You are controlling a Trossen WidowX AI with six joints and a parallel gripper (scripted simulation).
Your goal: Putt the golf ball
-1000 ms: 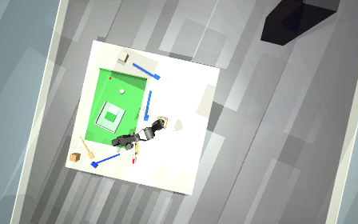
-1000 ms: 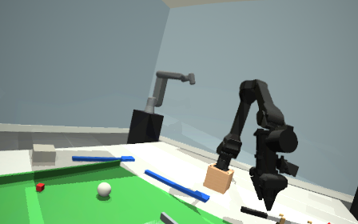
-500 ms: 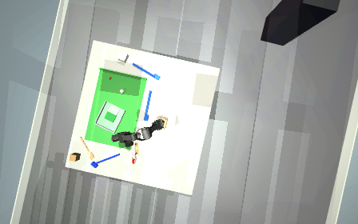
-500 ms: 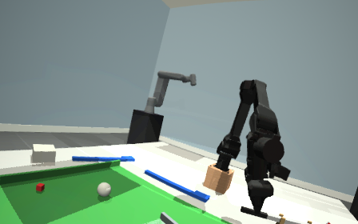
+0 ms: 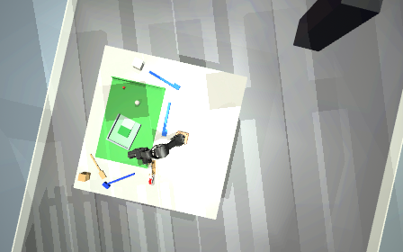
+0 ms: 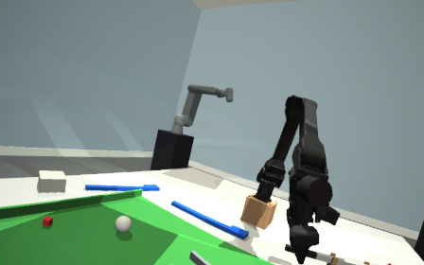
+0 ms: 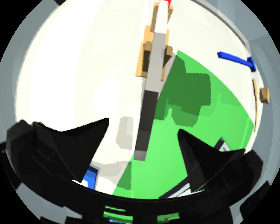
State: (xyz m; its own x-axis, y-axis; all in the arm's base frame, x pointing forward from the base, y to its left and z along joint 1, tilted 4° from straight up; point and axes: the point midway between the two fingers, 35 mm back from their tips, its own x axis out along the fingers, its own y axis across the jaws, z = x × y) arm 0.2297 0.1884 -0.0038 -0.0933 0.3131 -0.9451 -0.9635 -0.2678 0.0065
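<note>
Scanning left to right: golf ball (image 6: 123, 223) sat on the green mat (image 6: 72, 237), well apart from the gripper (image 6: 302, 253), which pointed down with jaws wide and nothing in them. Red putter (image 7: 152, 76) lay on the white table (image 5: 203, 148) directly below the fingers, unheld.

Pale blue-grey walls (image 6: 96, 71) enclosing room, meeting at corner slightly left of centre in exterior view. Cream ceiling edge (image 6: 233, 3) showing at top. Pale skirting strip (image 6: 62, 152) running along wall foot. Grey floor (image 5: 320, 148) carrying long streaked light and dark reflections. White square table top (image 5: 203, 148) sitting at slant on floor, lying in bright light. Black box (image 5: 334, 20) standing on floor well apart from table; in exterior view grey arm (image 6: 200, 101) standing on black pedestal (image 6: 172, 150) behind table.
</note>
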